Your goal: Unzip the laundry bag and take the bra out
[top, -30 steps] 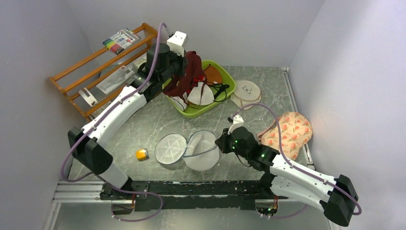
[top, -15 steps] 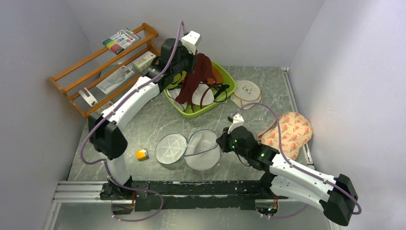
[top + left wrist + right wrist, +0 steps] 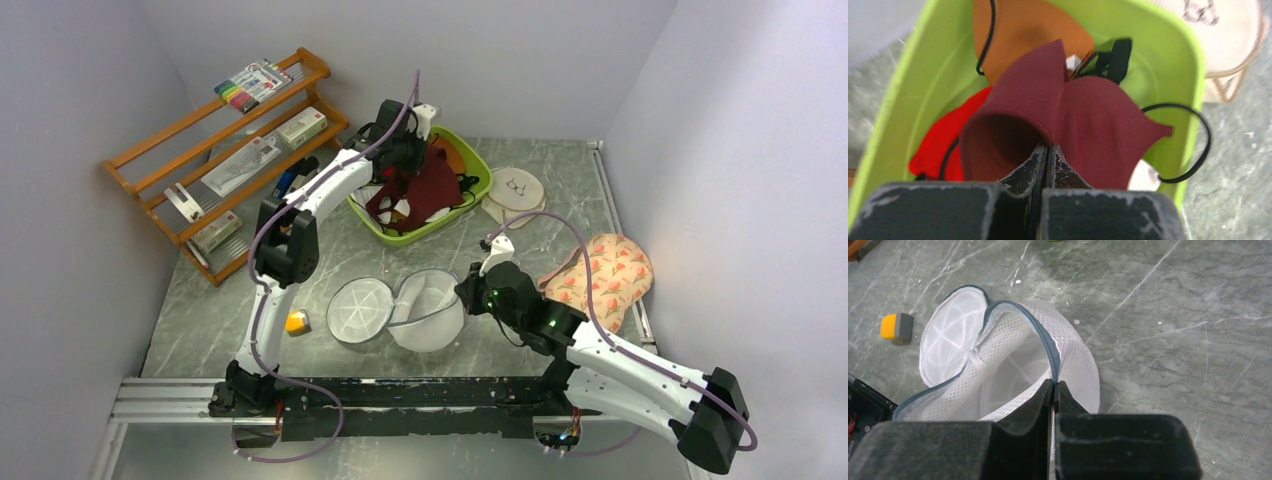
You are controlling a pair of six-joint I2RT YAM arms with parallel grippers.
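View from above and both wrist views. Your left pincer (image 3: 1048,148) is clenched on the edge of the bra (image 3: 1100,131), at the seam where the two maroon cups meet. The bra hangs from the pincer over the green bin (image 3: 482,186) at the far centre of the bench (image 3: 312,293), its cups spread across the contents. Beneath it in the bin lie a red garment (image 3: 940,137) with black straps on the left and an orange piece (image 3: 1023,30) on the far side.

Your right pincer (image 3: 1053,386) is clenched on the dark zipper rim (image 3: 1046,344) of the laundry bag (image 3: 1013,357), gripping the right edge of its right half. The bag sits unzipped at the near centre of the bench, its two white mesh halves apart and joined at the hinge, the left half lying flat and the right half tipped up toward the pincer. Both halves show only white mesh inside.

A yellow and grey block (image 3: 296,322) lies just left of the bag. A cream round pouch (image 3: 515,190) rests right of the bin, a peach floral pouch (image 3: 605,272) at the right edge, and a wooden rack (image 3: 190,150) at the far left.
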